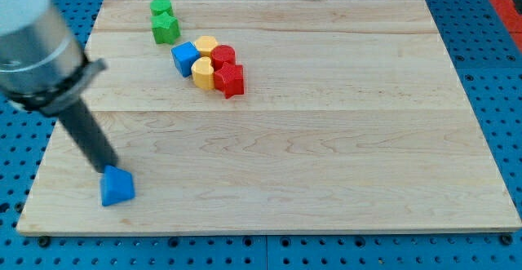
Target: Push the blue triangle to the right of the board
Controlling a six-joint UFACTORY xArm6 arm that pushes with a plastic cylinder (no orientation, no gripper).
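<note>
We see a pale wooden board [326,139] lying on a blue pegboard desk [489,25]. Eight blocks sit on it: two green ones [164,21] near the view's top left, a cluster beside them of one blue cube [185,58], two yellow blocks [204,62] and two red blocks [228,73], and the blue triangle [117,186] alone at the view's bottom left. We have no grasping tool, only a rod; my tip [107,169] touches the triangle's upper left edge.

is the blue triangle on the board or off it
On it: the blue triangle sits inside the board edge, near the view's bottom-left corner, my tip at its top-left.
</note>
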